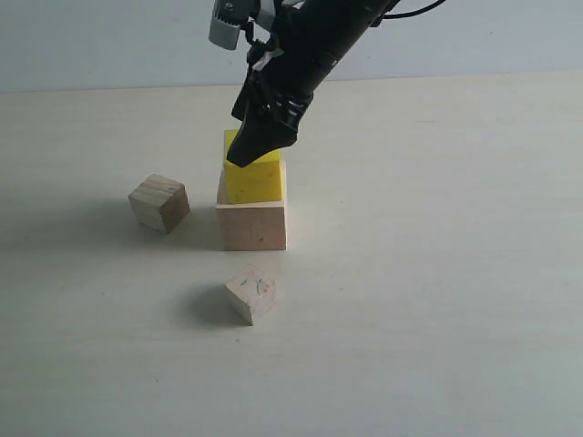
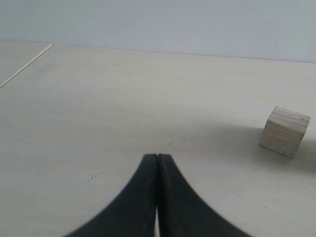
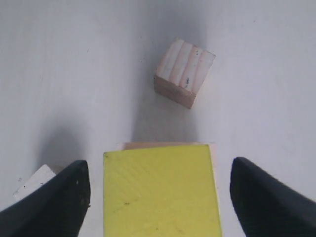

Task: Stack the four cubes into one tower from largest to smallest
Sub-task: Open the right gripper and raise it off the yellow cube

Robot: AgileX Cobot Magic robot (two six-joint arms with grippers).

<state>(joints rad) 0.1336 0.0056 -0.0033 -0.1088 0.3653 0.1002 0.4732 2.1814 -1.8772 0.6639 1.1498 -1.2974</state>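
Pale tabletop (image 1: 437,319) fills your view, plain wall behind. Your R gripper (image 3: 159,170) hangs over the stack w/ jaws spread, one finger on each side of the yellow cube (image 1: 257,182), a gap showing on both sides, so no grip. The large pale wooden cube (image 1: 253,228) sits mid-table and the yellow one rests on top of it. A smaller wooden cube (image 1: 159,202) lies apart to the left; the smallest, knot-marked cube (image 1: 251,293) lies nearer the camera. Your L gripper (image 2: 157,163) is pressed together, holding nothing.
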